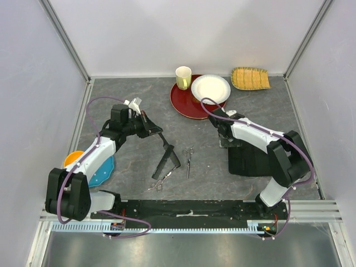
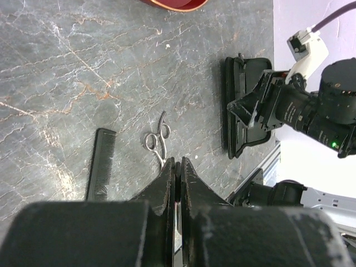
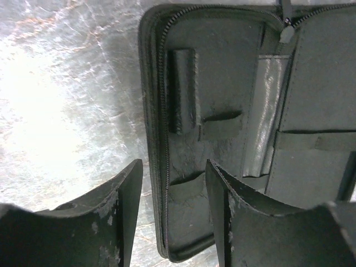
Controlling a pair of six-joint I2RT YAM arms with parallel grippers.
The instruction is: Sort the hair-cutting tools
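My left gripper (image 1: 152, 128) (image 2: 178, 161) hangs above the table, shut on a thin long black comb (image 1: 163, 140) that slants down from its tips and shows edge-on between the fingers. Below it a thicker black comb (image 1: 167, 162) (image 2: 103, 162) lies on the table. One pair of silver scissors (image 1: 189, 158) (image 2: 157, 142) lies just right of that comb, another pair (image 1: 160, 182) nearer the front. My right gripper (image 1: 225, 139) (image 3: 173, 164) stands open over the left edge of the open black case (image 1: 253, 161) (image 3: 222, 83), with nothing between its fingers.
At the back stand a red plate (image 1: 181, 103), a white plate (image 1: 210, 88), a pale yellow cup (image 1: 183, 78) and a woven tray (image 1: 250, 78). A blue plate (image 1: 104, 169) and an orange bowl (image 1: 72, 158) sit by the left arm.
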